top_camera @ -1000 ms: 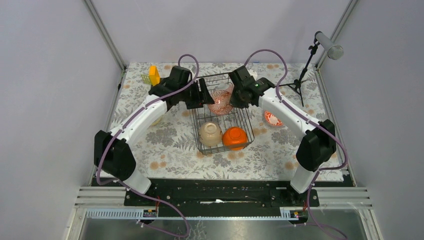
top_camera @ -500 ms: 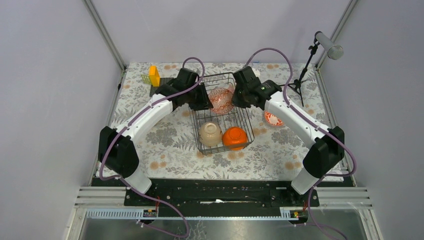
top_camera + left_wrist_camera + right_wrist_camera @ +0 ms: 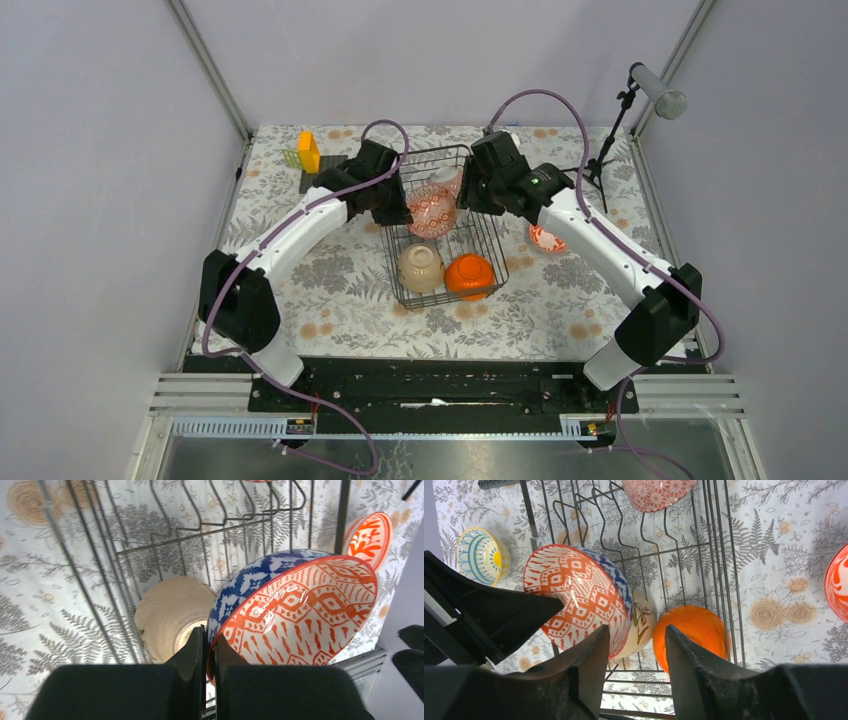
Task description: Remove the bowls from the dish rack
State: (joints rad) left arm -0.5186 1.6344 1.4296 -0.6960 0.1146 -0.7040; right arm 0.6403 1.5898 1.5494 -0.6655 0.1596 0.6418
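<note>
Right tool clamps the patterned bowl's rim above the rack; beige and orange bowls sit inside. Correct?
No. The left tool clamps the patterned bowl by its rim, as the left wrist view shows; the right tool is open. The rest holds.

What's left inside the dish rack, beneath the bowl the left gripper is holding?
In the dish rack: a beige bowl and an orange bowl, both upside down, plus a pink bowl at the far end. The held bowl hides part of the middle.

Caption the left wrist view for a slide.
Left gripper clamps the rim of the patterned bowl above the dish rack, beige bowl below.
</note>
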